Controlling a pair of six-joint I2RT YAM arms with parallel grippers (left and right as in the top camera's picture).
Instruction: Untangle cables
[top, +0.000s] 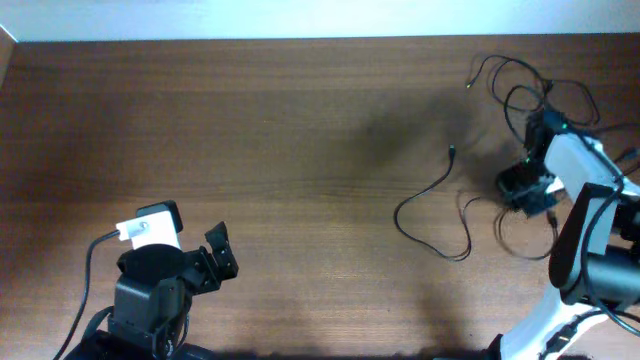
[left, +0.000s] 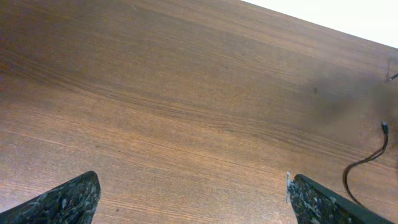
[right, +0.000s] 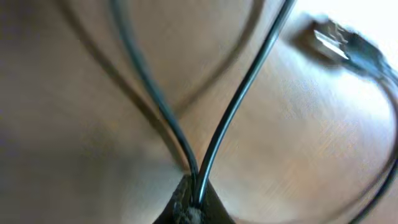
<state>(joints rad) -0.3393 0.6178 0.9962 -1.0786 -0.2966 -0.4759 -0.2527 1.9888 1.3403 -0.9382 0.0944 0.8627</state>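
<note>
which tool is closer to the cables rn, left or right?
Right. The right tool is shut on two strands of the cables at the right of the table; the left tool stands open at the lower left, well apart from them.

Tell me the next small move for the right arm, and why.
Probably raise the right pincer a little and draw it slowly toward the middle of the table. It is shut on two cable strands that fan out from its tips, and other loops lie slack nearby, so a gentle pull should show where they cross.
</note>
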